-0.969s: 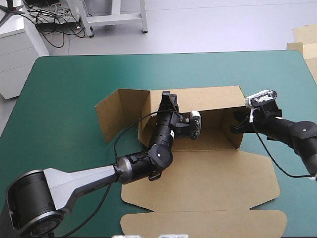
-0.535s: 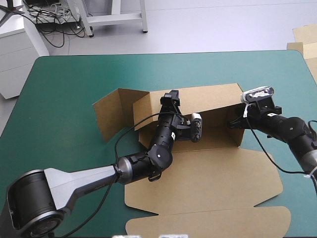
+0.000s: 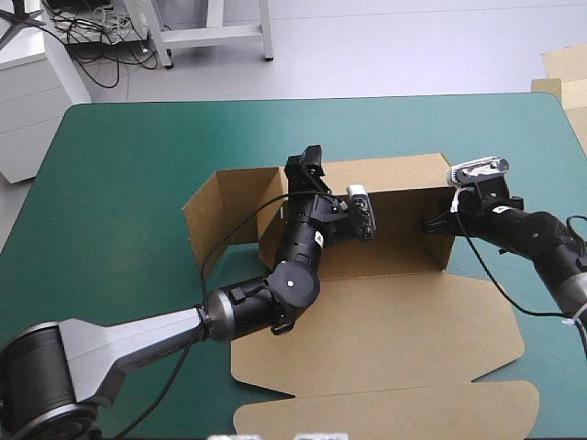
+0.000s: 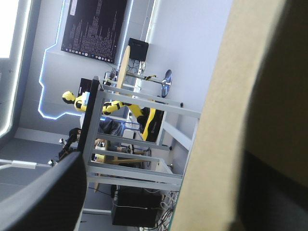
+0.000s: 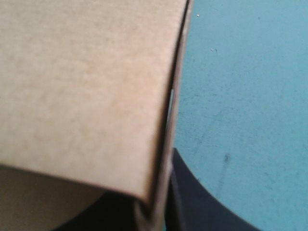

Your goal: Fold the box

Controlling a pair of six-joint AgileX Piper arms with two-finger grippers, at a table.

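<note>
The box (image 3: 394, 321) is a cut sheet of brown board. I judge it to be light, stiff across each panel, and willing to bend only along its pressed creases. A raised wall will probably spring back when it is released, and a hard pinch may dent the thin edge. The best place to take hold is, I think, the upper edge of a wall close to a corner crease.

The box lies in the middle of the teal-green bench (image 3: 119, 183) and is half formed. The long rear wall (image 3: 404, 174) stands up between the two pincers. A side flap (image 3: 215, 215) stands open beyond the left pincer (image 3: 307, 170). The broad lid panel lies flat on the near side of both pincers.

The left pincer is at the upper edge of the rear wall, near its left corner. In its wrist view it is wide: one black finger (image 4: 43, 197) is clear of the board (image 4: 226, 120), so it does not grip. The right pincer (image 3: 438, 223) is narrow at the right corner and holds the board's edge (image 5: 82, 86), with one finger (image 5: 192, 192) against the sheet.
</note>
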